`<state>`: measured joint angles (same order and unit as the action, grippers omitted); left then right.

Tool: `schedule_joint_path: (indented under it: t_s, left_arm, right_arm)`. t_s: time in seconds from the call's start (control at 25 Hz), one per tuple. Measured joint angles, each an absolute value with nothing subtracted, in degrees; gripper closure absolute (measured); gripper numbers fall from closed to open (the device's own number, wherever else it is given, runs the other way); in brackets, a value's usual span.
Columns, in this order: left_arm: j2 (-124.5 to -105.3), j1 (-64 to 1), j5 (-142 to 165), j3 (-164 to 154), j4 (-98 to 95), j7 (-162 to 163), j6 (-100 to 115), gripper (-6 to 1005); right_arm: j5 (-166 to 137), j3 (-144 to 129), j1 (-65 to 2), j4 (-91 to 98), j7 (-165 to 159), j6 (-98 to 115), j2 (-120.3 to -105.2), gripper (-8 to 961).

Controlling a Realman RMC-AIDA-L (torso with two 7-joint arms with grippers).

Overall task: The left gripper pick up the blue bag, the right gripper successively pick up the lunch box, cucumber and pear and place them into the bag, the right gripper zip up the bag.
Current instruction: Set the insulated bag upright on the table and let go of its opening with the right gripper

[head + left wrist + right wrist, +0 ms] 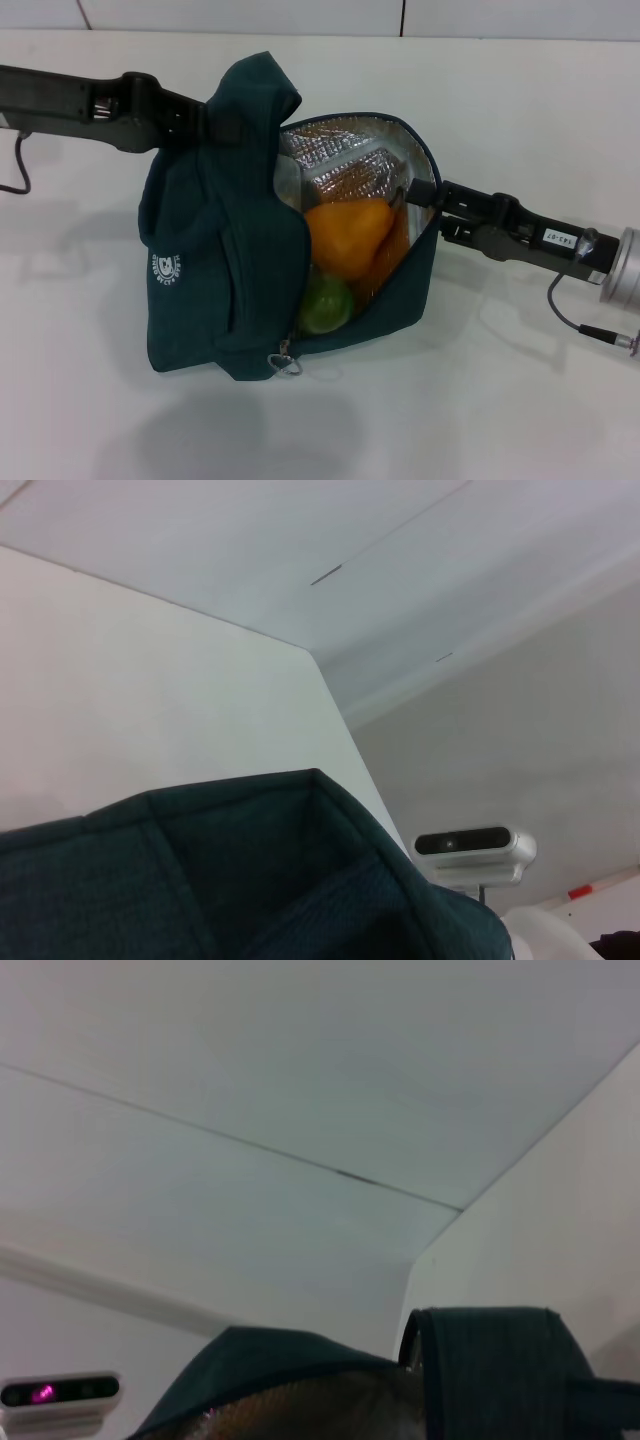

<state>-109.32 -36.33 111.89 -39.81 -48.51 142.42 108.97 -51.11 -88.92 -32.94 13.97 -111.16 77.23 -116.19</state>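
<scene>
pear [345, 237] sat inside the open blue bag [205, 290] above the green cucumber [325, 303], lunch box unseen, while the left gripper [205, 122] clenched the bag's top fabric and the right gripper [412, 195], grip state impossible to tell, reached the rim; zipping remained on the table [520, 400].

White table [500, 420]; perhaps a camera [472, 846] beyond.

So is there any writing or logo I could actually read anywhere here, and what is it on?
Round white logo on the blue bag: has lettering, too blurred to read.
Small white sticker on the right gripper arm: dark characters, too small to read.
Nothing else carries readable text.
</scene>
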Motion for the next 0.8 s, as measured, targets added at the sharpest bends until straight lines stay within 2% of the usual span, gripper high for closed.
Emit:
schedule_joint_path:
  t_s: [0.2,0.4,0.8]
  left_arm:
    - [-109.33,-36.0,111.9,-39.8,-48.5,142.4,109.0,956]
    - [-109.33,-36.0,111.9,-39.8,-48.1,142.3,109.0,955]
    - [-109.42,-36.3,111.9,-39.8,-48.1,142.1,109.0,955]
  right_arm:
    - [-51.3,-89.7,-33.2,14.1,-110.8,77.1,-116.19,198]
    - [-51.2,-90.3,-33.3,14.2,-108.8,77.1,-116.18,387]
    - [-51.1,-90.2,-33.4,14.2,-108.5,77.0,-116.19,672]
